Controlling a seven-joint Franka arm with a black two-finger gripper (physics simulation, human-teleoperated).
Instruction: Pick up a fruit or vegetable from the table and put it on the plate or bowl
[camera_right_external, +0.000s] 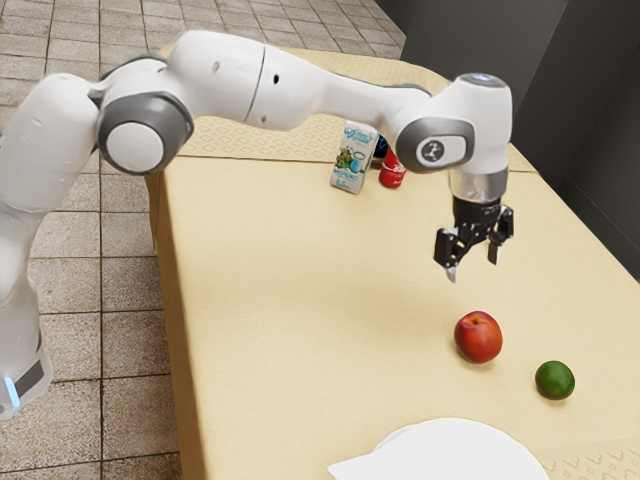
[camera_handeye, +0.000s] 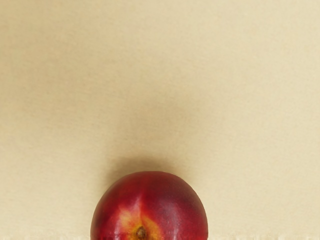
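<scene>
A red nectarine (camera_right_external: 478, 336) rests on the beige table (camera_right_external: 300, 300), right of centre in the exterior view. My black gripper (camera_right_external: 472, 262) hangs above it, a little toward the exterior view's left, fingers open and empty. The wrist view looks straight down at the nectarine (camera_handeye: 149, 207), red with a yellow patch round its stem. A green lime (camera_right_external: 555, 380) lies to the right of the nectarine. The white plate (camera_right_external: 450, 455) sits at the table's near edge, below both fruits.
A milk carton (camera_right_external: 354, 157) stands at the back of the table with a red can (camera_right_external: 392, 172) and a dark object beside it. The table's left edge drops to a tiled floor.
</scene>
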